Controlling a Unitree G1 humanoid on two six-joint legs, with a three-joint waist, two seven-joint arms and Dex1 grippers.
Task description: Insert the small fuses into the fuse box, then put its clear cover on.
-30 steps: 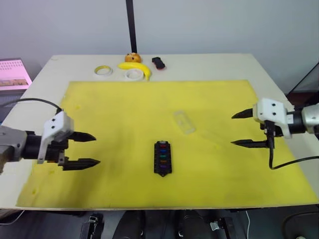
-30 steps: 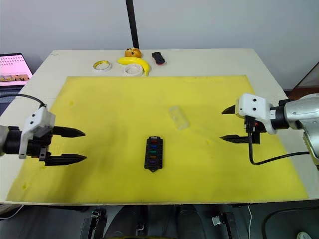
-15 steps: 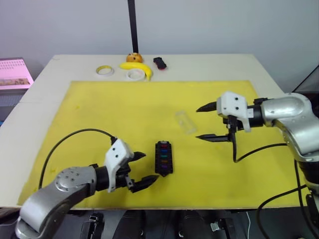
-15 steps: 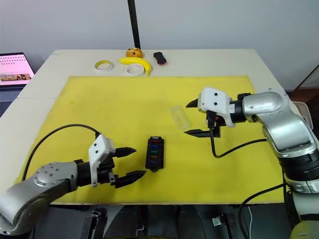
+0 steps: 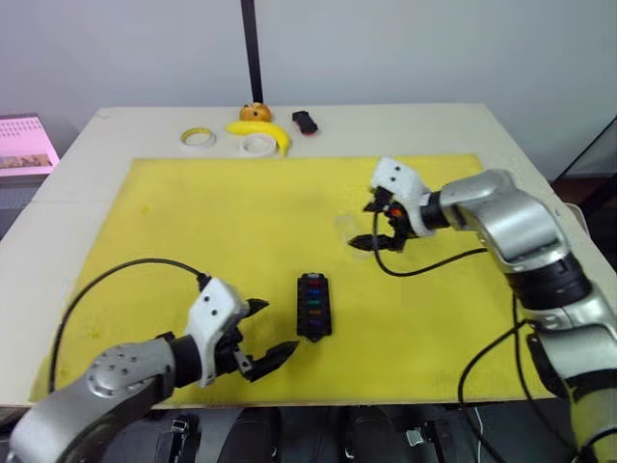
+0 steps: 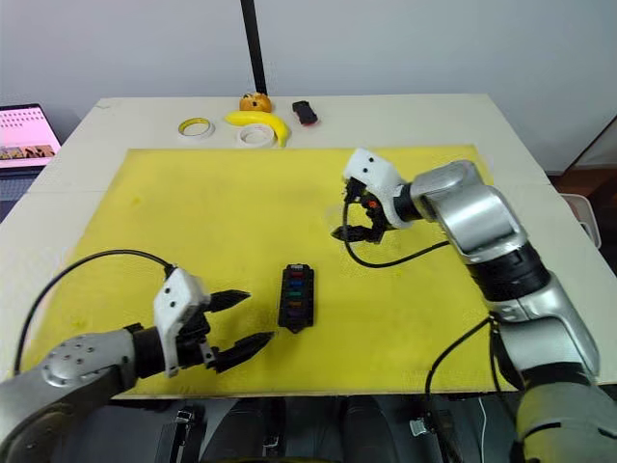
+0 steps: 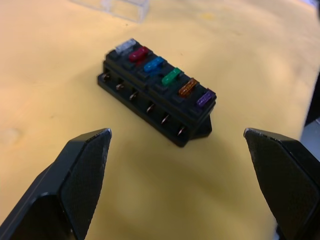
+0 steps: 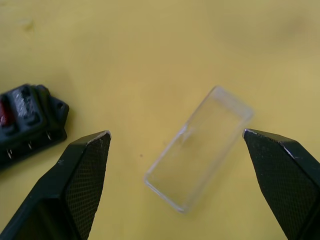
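Note:
The black fuse box (image 5: 314, 306) lies on the yellow mat, front centre. Several small fuses sit in a row in its slots (image 7: 153, 64): grey-clear, red, blue, green, orange and purple. My left gripper (image 5: 275, 328) is open just left of the box, level with its near end, with nothing between its fingers. The clear cover (image 8: 197, 155) lies flat on the mat behind and right of the box. My right gripper (image 5: 363, 225) is open right at the cover, its fingertips (image 8: 95, 145) spread wider than the cover and not touching it.
The yellow mat (image 5: 193, 222) covers most of the table. At the back edge lie two tape rolls (image 5: 200, 138) (image 5: 257, 145), a banana (image 5: 275, 135), an orange object (image 5: 254, 113) and a small black-red object (image 5: 305, 122). A black pole (image 5: 251, 48) rises behind them.
Both arms swung inward from the mat's sides. The left gripper came up beside the fuse box; the right gripper moved left to the clear cover. Both stayed open.

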